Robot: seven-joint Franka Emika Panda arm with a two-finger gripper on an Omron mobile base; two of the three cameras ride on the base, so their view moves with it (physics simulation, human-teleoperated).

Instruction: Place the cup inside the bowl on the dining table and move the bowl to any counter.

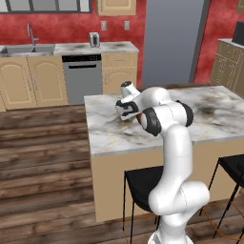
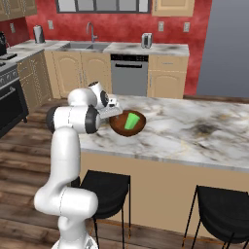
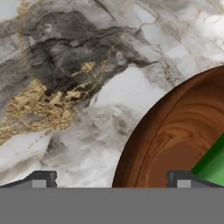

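Hovering with jaws spread wide and holding nothing: gripper (image 3: 111,178), straddling the rim of the one bowl (image 2: 127,123), one fingertip (image 3: 43,179) over bare marble, the other over the bowl's hollow. Lying tilted inside that bowl: one cup (image 2: 130,120), long axis leaning. Sitting near the dining table (image 2: 194,131) corner closest to the arm: bowl. Standing below the table's front edge: two black stools (image 2: 104,188).

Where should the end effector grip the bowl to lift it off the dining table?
Probably the near rim of the bowl, from above, one finger inside the wall and one outside. The bowl is too wide to span, and the cup lies tilted inside toward the far side. The open end effector already straddles that rim.
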